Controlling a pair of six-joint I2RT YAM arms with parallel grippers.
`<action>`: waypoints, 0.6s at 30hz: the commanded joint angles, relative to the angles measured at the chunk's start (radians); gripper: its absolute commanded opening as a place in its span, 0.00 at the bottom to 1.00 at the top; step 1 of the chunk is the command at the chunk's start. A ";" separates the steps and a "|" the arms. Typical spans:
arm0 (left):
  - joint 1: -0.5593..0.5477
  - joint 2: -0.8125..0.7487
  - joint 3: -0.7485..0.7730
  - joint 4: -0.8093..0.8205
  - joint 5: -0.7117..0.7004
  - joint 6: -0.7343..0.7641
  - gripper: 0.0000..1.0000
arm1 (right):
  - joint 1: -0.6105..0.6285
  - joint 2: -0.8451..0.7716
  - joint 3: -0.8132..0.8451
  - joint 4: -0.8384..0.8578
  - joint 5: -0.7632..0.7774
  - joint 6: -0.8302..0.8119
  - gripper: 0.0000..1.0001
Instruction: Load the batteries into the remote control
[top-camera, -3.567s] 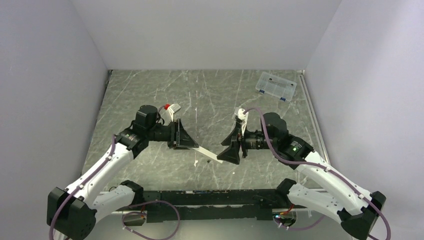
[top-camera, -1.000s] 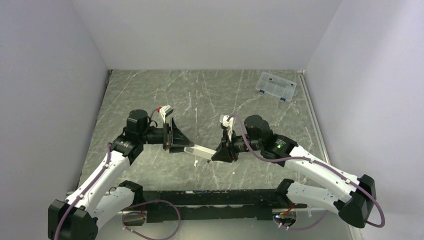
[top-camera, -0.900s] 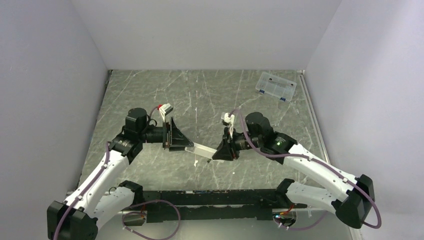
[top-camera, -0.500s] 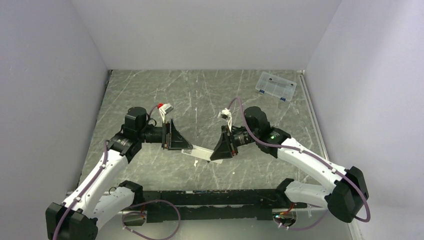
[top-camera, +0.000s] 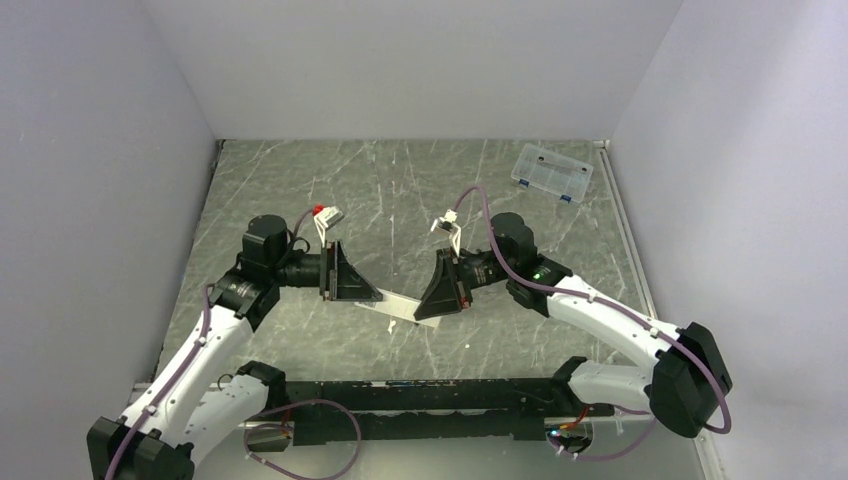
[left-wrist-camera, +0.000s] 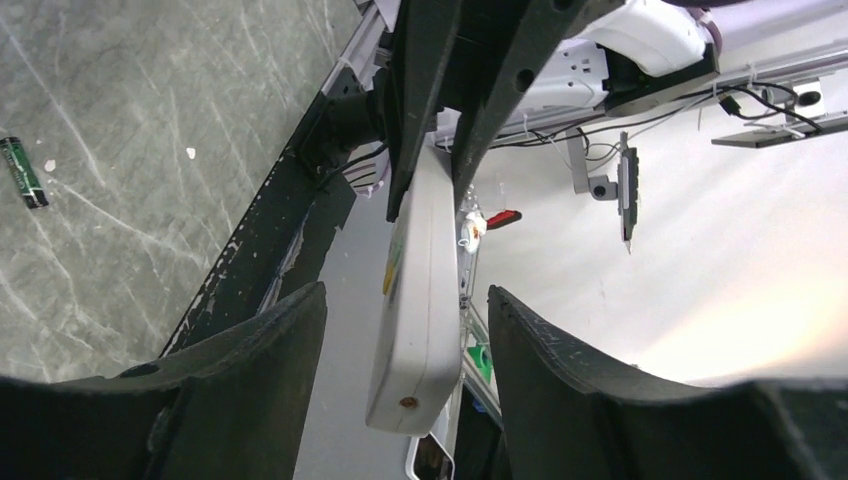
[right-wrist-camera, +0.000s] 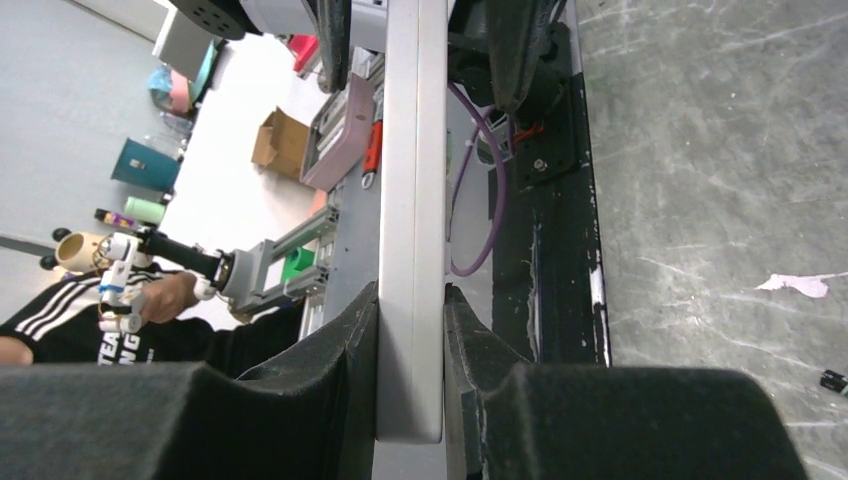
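Remote control (top-camera: 400, 305) hangs above counter (top-camera: 420, 190): right tool (right-wrist-camera: 410, 300) clamps one end, left tool (left-wrist-camera: 405, 295) straddles the other, jaws wide, no contact. Risk: off-centre left closure levers it out of right grip, drops it.

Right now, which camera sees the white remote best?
The left wrist camera: the remote control fills the middle, showing its narrow white side and squared end. The right wrist view shows only its thin edge. The top view shows just a small white strip.
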 joint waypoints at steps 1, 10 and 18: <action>0.000 -0.032 0.010 0.070 0.063 -0.024 0.64 | -0.002 0.006 -0.004 0.142 -0.038 0.075 0.00; 0.000 -0.044 0.032 0.020 0.077 0.015 0.56 | -0.002 0.014 -0.025 0.219 -0.046 0.145 0.00; 0.001 -0.045 0.043 0.018 0.079 0.022 0.48 | -0.002 0.018 -0.046 0.271 -0.048 0.187 0.00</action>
